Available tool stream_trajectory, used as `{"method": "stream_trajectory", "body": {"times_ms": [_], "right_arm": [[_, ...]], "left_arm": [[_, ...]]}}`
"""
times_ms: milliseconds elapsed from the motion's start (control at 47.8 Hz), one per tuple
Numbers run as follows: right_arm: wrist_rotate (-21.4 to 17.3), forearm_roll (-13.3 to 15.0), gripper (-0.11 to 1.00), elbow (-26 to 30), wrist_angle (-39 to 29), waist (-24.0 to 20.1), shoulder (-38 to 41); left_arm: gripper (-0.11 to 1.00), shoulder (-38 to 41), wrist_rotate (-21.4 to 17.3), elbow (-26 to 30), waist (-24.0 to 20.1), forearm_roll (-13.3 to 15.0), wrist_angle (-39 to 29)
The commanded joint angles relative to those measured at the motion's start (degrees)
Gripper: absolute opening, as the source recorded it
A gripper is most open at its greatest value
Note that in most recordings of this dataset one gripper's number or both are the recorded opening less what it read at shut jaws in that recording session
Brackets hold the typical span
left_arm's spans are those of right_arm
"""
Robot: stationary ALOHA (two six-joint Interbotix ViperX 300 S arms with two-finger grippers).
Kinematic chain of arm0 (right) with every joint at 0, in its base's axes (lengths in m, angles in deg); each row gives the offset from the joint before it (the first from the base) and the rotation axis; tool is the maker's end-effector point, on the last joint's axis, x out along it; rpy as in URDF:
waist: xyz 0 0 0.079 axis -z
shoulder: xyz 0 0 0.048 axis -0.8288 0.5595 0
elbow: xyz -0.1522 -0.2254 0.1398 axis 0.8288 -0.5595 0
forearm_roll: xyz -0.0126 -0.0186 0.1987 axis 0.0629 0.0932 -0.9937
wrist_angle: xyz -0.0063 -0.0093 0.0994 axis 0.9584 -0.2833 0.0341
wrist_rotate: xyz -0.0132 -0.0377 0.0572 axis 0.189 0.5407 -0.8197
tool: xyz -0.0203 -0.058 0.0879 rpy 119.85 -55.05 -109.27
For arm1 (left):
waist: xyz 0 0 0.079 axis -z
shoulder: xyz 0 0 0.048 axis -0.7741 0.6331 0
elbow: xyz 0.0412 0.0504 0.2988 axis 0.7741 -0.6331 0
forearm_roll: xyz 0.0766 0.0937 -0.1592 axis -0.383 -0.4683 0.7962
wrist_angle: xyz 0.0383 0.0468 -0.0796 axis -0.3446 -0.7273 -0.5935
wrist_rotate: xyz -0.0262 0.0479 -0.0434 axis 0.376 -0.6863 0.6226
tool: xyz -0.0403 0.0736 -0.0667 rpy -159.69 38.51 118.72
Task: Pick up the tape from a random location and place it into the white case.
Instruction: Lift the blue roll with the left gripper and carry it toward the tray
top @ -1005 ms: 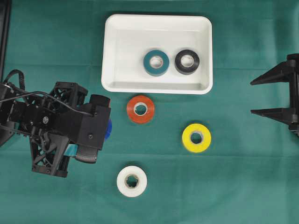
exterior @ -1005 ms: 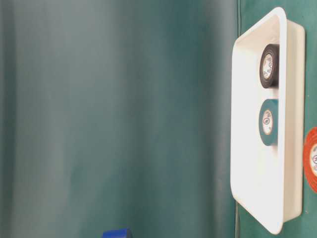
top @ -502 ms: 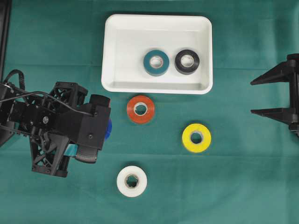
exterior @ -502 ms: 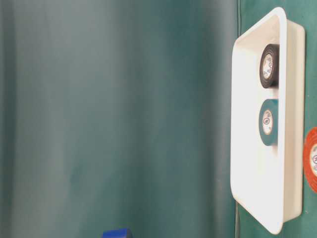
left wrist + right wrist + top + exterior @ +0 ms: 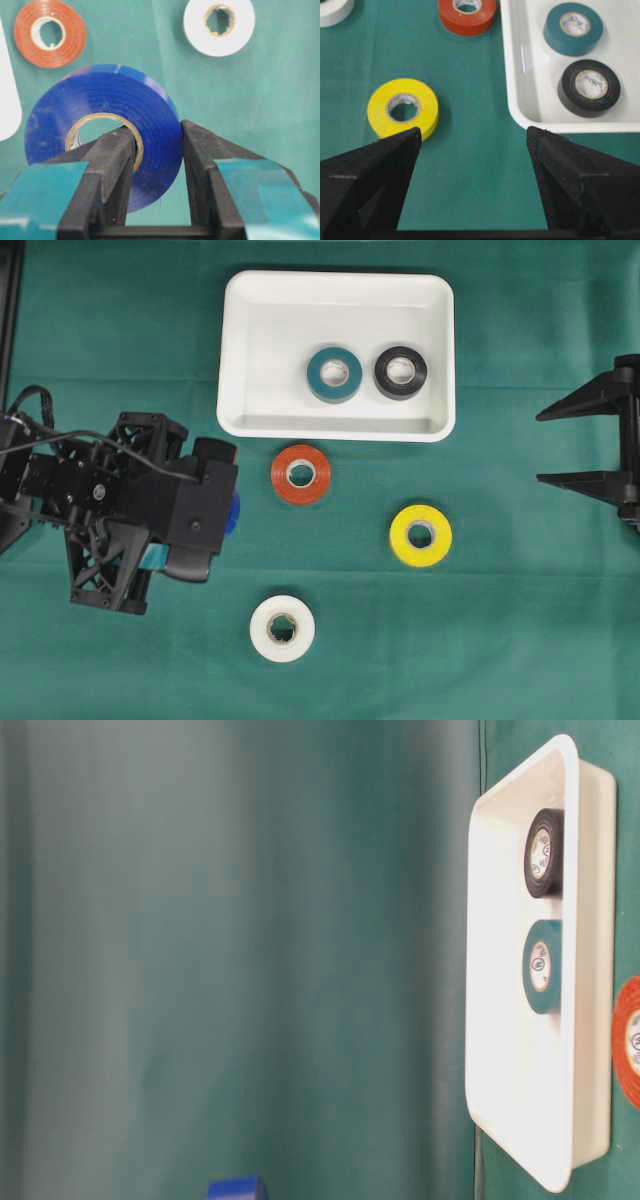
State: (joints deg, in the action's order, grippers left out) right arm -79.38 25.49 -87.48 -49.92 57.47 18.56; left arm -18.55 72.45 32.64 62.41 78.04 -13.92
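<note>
On the left side of the green table (image 5: 520, 640), your left gripper (image 5: 157, 145) squeezes the blue tape (image 5: 105, 125), one finger poked through its hole. Your right gripper (image 5: 472, 137) waits wide open, holding nothing. Red tape (image 5: 301, 474), yellow tape (image 5: 420, 535) and white tape (image 5: 282, 628) lie on the cloth. The white case (image 5: 270, 310) sits near the top, with teal tape (image 5: 334, 374) and black tape (image 5: 400, 372) inside.

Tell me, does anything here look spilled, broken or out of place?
Nothing stands out. The teal roll and black roll lie flat in the white case; the orange, yellow and white rolls lie flat on the cloth. The left gripper pinches a blue roll by its wall.
</note>
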Motion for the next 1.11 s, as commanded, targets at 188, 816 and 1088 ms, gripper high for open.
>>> {"method": "stream_trajectory", "body": {"times_ms": [188, 816, 1088], "right_arm": [[0.0, 0.2, 0.8, 1.5, 0.3, -0.1, 0.4], [0.0, 0.2, 0.8, 1.5, 0.3, -0.2, 0.4], [0.1, 0.2, 0.8, 1.5, 0.2, -0.2, 0.4]], "left_arm": [[0.22, -1.1, -0.4, 1.1, -2.2, -0.2, 0.3], [0.22, -0.7, -0.6, 0.4, -12.0, -0.2, 0.2], [0.22, -0.8, -0.7, 0.2, -19.7, -0.2, 0.3]]}}
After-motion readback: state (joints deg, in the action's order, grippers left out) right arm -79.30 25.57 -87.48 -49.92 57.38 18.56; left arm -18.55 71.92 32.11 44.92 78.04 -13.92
